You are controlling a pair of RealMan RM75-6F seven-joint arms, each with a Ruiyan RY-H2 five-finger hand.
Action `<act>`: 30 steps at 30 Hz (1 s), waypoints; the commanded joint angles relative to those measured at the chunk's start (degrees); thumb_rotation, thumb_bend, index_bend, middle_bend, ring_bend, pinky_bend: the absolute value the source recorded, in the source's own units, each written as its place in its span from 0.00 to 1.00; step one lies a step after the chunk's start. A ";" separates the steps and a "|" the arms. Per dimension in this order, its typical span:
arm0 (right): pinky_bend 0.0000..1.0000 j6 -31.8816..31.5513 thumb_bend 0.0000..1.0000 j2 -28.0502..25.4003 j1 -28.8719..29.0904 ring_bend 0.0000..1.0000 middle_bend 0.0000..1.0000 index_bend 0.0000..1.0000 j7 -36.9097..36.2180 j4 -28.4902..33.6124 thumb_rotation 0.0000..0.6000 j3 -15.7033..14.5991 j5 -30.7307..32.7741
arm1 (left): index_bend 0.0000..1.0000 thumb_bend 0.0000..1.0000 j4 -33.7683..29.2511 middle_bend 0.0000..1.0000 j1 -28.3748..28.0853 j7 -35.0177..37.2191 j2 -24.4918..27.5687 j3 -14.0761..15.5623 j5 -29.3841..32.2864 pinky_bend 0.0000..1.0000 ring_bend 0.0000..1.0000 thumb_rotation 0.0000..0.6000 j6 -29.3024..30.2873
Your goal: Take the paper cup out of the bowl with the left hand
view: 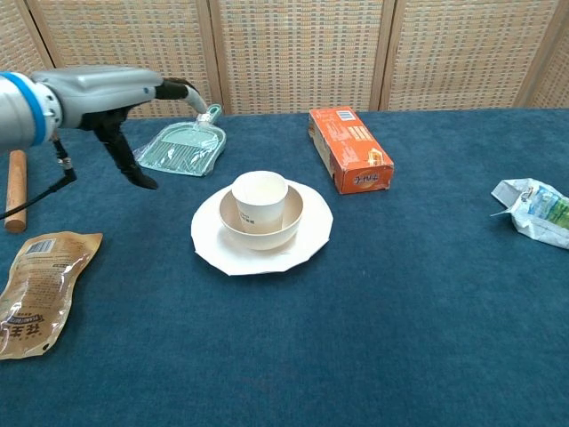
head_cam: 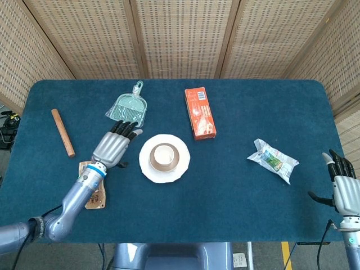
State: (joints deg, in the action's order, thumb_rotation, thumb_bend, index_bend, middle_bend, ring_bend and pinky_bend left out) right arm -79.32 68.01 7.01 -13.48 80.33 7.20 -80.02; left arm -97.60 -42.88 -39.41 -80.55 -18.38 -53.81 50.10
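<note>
A white paper cup (head_cam: 163,154) (view: 260,199) stands upright inside a cream bowl (head_cam: 174,163) (view: 286,226), which sits on a white plate (head_cam: 147,169) (view: 209,242) at the table's middle. My left hand (head_cam: 113,147) (view: 111,100) hovers just left of the plate, fingers stretched out and apart, thumb hanging down, holding nothing. It does not touch the cup. My right hand (head_cam: 343,188) shows only in the head view, at the table's front right corner, fingers spread and empty.
A green dustpan (head_cam: 129,108) (view: 182,147) lies behind my left hand. A brown pouch (head_cam: 93,185) (view: 36,289) and a wooden stick (head_cam: 62,132) (view: 15,189) lie to the left. An orange box (head_cam: 199,112) (view: 350,160) is behind the plate, a crumpled packet (head_cam: 273,160) (view: 536,210) to the right.
</note>
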 commanded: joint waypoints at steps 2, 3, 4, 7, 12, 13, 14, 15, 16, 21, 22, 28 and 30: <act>0.00 1.04 0.13 0.19 0.18 0.00 0.00 0.00 -1.36 -1.31 1.00 0.55 1.27 | 0.14 0.07 5.10 0.00 -6.84 -4.40 -5.31 -0.63 6.77 0.00 0.00 1.00 -2.76; 0.00 1.20 0.13 0.19 0.18 0.00 0.00 0.00 -1.61 -1.49 1.00 0.62 1.47 | 0.14 0.07 5.89 0.00 -7.80 -4.90 -6.02 -0.58 7.66 0.00 0.00 1.00 -2.94; 0.00 1.41 0.13 0.17 0.19 0.00 0.00 0.00 -1.88 -1.73 1.00 0.68 1.69 | 0.15 0.07 7.11 0.00 -9.26 -5.67 -7.05 -0.47 8.93 0.00 0.00 1.00 -3.24; 0.00 1.68 0.13 0.16 0.18 0.00 0.00 0.00 -2.35 -2.22 1.00 0.85 2.10 | 0.18 0.07 9.69 0.00 -12.31 -7.13 -9.25 -0.16 11.83 0.00 0.00 1.00 -3.74; 0.00 1.81 0.13 0.03 0.05 0.00 0.00 0.00 -3.18 -2.77 1.00 1.24 2.75 | 0.22 0.07 12.64 0.00 -16.13 -8.31 -11.71 0.51 15.87 0.00 0.00 1.00 -4.20; 0.00 1.81 0.13 -0.01 0.01 0.00 0.00 0.00 -3.38 -2.86 1.00 1.31 2.84 | 0.22 0.07 13.13 0.00 -16.79 -8.49 -12.08 0.84 16.49 0.00 0.00 1.00 -4.20; 0.00 1.83 0.13 -0.03 -0.01 0.00 0.00 0.00 -3.51 -2.94 1.00 1.35 2.92 | 0.23 0.07 13.50 0.00 -17.23 -8.57 -12.37 1.05 16.89 0.00 0.00 1.00 -4.24; 0.00 1.91 0.13 -0.05 -0.04 0.00 0.00 0.00 -3.67 -3.05 1.00 1.39 3.02 | 0.23 0.07 14.04 0.00 -17.85 -8.67 -12.74 1.35 17.50 0.00 0.00 1.00 -4.29; 0.00 1.96 0.13 -0.06 -0.04 0.00 0.00 0.00 -3.76 -3.11 1.00 1.42 3.08 | 0.24 0.07 14.36 0.00 -18.24 -8.70 -13.00 1.54 17.93 0.00 0.00 1.00 -4.35; 0.00 2.05 0.13 -0.09 -0.05 0.00 0.00 0.00 -4.04 -3.26 1.00 1.48 3.09 | 0.27 0.10 15.61 0.00 -20.06 -8.83 -14.04 2.76 20.02 0.00 0.00 1.00 -4.66; 0.00 1.92 0.13 -0.12 -0.09 0.00 0.00 0.00 -4.10 -3.23 1.00 1.50 3.03 | 0.28 0.13 15.85 0.00 -20.46 -8.88 -14.20 3.10 20.57 0.00 0.00 1.00 -4.64; 0.00 1.50 0.13 -0.22 -0.27 0.00 0.00 0.00 -4.20 -3.15 1.00 1.58 2.92 | 0.38 0.27 15.16 0.00 -21.14 -7.69 -14.07 3.71 20.95 0.00 0.00 1.00 -3.82; 0.00 1.47 0.13 -0.23 -0.30 0.00 0.00 0.00 -4.16 -3.08 1.00 1.56 2.86 | 0.39 0.27 14.16 0.00 -21.05 -7.07 -13.34 3.94 20.15 0.00 0.00 1.00 -3.11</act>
State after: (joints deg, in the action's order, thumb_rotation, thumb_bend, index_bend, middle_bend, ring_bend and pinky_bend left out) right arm -77.85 67.78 6.71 -17.64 77.24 8.76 -77.16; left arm -82.93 -63.96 -46.87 -94.32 -14.60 -33.21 46.57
